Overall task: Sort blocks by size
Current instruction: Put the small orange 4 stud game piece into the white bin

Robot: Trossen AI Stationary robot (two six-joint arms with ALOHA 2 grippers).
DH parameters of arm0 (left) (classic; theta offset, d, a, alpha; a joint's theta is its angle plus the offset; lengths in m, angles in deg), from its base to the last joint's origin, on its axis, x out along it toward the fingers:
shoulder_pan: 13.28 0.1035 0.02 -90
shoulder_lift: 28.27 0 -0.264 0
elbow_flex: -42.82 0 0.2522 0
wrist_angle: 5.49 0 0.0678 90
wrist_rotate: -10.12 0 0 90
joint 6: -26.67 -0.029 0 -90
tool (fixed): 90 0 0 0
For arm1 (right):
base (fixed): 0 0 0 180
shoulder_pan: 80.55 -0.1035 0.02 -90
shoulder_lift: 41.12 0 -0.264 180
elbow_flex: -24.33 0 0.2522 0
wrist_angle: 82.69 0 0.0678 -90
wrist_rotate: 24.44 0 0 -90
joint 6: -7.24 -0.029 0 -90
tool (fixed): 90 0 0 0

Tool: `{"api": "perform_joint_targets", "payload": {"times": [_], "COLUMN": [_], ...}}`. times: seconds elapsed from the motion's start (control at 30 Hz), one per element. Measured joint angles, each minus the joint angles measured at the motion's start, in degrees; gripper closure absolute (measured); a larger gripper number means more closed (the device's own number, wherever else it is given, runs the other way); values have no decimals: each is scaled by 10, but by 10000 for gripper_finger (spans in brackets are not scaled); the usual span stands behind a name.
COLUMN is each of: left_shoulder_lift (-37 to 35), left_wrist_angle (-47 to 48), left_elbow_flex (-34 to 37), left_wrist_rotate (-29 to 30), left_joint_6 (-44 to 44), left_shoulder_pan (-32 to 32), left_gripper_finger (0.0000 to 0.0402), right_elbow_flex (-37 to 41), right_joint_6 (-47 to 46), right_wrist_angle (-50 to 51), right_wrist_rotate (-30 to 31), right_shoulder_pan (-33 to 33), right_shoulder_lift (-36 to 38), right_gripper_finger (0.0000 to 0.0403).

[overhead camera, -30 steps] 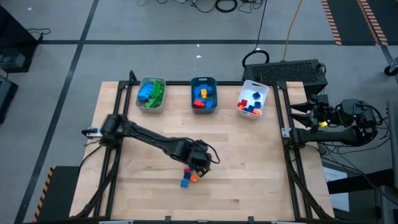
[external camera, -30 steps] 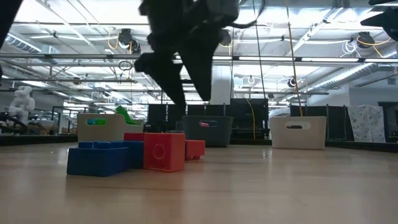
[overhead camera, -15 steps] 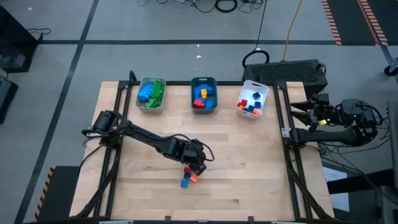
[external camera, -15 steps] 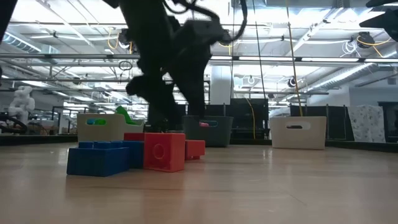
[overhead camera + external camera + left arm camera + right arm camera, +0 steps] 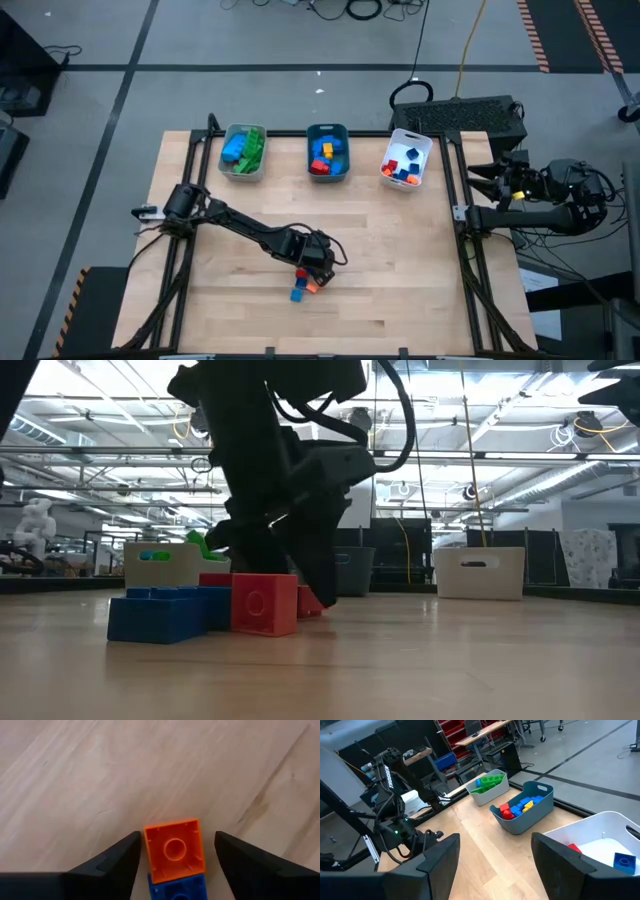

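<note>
Now the left tool (image 5: 175,855), wide open, straddles the orange block (image 5: 174,850) on the tabletop (image 5: 400,260), the blue block (image 5: 177,887) at its 6 o'clock.

Bright ceiling lights; low view's arm a backlit silhouette

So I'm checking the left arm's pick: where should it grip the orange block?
Across the orange block's two free side faces, from above. The left gripper is open astride it; a blue block butts one other side, so only those faces are clear.
</note>
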Motion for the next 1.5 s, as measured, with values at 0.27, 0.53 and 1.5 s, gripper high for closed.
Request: {"api": "perform_joint_targets", "payload": {"times": [0.27,0.53,1.5], "left_shoulder_lift": [1,0,250], "left_wrist_angle": [7,14,-249], "left_elbow_flex": [0,-34,-492], "left_wrist_rotate": [1,-1,33], "left_joint_6": [4,-23,-269], "left_shoulder_pan": [3,25,278], "left_gripper_finger": [263,263,263], "right_elbow_flex": [0,0,0], "right_joint_6": [-7,-7,-1], "right_wrist_angle": [0,0,0], "right_wrist_rotate": [-2,-2,-2], "right_shoulder_pan": [0,0,0], "right_shoulder_lift": [0,0,0], "right_gripper_finger": [165,165,165]}}
